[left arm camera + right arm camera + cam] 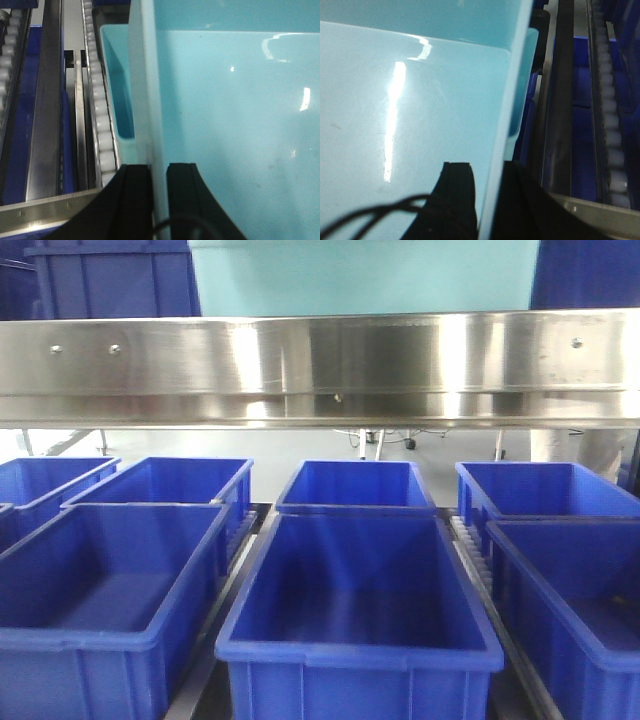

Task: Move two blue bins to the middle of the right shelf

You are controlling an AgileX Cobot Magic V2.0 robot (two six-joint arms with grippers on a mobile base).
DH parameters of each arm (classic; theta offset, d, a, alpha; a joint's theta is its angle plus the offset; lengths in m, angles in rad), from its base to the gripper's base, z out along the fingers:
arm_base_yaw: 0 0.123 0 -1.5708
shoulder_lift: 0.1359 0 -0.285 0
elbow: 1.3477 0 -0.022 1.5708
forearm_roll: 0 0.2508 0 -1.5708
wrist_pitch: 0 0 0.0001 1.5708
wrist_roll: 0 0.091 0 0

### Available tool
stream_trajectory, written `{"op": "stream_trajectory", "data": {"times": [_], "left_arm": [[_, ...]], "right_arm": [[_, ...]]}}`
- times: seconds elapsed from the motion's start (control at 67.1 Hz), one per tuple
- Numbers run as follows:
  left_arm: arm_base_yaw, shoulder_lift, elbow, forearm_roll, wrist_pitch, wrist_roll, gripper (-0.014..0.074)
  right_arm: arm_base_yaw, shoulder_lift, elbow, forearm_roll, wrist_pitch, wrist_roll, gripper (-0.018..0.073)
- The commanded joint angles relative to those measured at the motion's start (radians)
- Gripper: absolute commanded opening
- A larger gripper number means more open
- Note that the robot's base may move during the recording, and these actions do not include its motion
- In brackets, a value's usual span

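Blue bin (365,275), pinched by left gripper (159,170) and right gripper (487,172), is unreleased behind the right shelf (320,365) rail, second bin (120,95) deeper in

- The steel shelf (50,100) has roller tracks (102,115)
- Dark blue crates (355,590) sit in rows on its low level
- A light blue bin (360,275) is above the front rail (320,360), beside a dark crate (110,280)
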Motion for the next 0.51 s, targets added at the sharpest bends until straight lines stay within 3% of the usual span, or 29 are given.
{"op": "stream_trajectory", "data": {"times": [0.0,0.492], "left_arm": [[-0.003,-0.015,-0.011,-0.042,-0.058,0.009,-0.0111],[-0.003,-0.015,-0.011,-0.042,-0.058,0.009,-0.0111]], "right_arm": [[0.001,-0.012,-0.011,0.023,-0.038,-0.022,-0.0154],[0.001,-0.012,-0.011,0.023,-0.038,-0.022,-0.0154]]}}
